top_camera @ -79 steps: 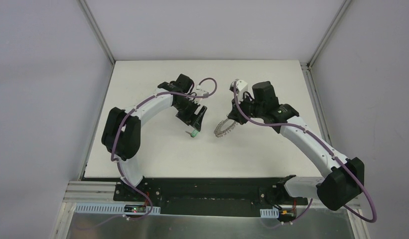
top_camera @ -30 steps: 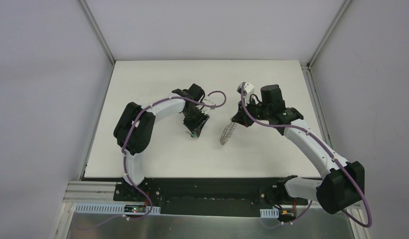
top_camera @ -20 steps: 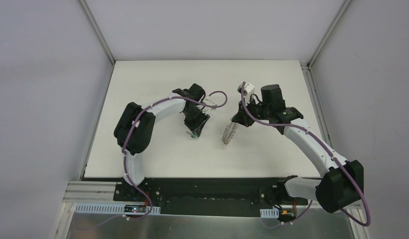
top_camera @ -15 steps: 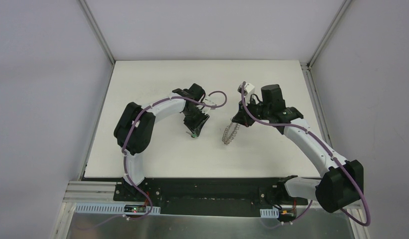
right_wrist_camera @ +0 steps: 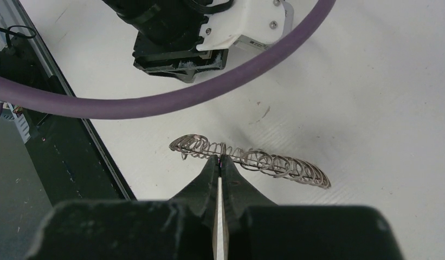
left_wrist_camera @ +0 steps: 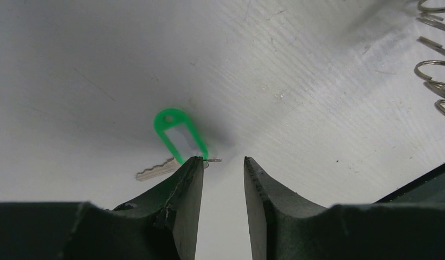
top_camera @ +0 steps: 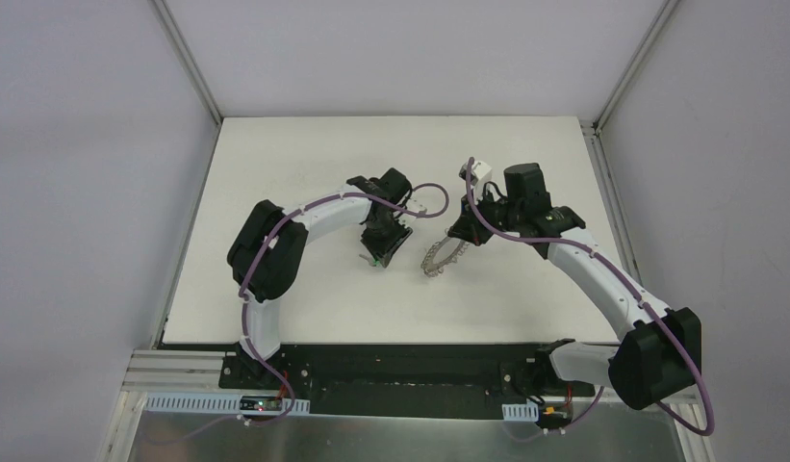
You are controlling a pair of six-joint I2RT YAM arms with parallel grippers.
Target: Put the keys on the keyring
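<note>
Since the tiny green-tagged key (left_wrist_camera: 169,145) lies flat on the table (left_wrist_camera: 296,81) at the spread left gripper (left_wrist_camera: 223,162) tips, it's likely light, stiff, slippery, best pinched by its plastic tag, while the right gripper (right_wrist_camera: 219,160) clamps the rigid keyring (right_wrist_camera: 263,161).

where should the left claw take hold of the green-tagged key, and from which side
Take the key by its green tag, probably pinched across its narrow width from straight above. It lies flat on the table and the tag is its broadest part; the silver blade is thin and partly behind a finger of the open left claw.
</note>
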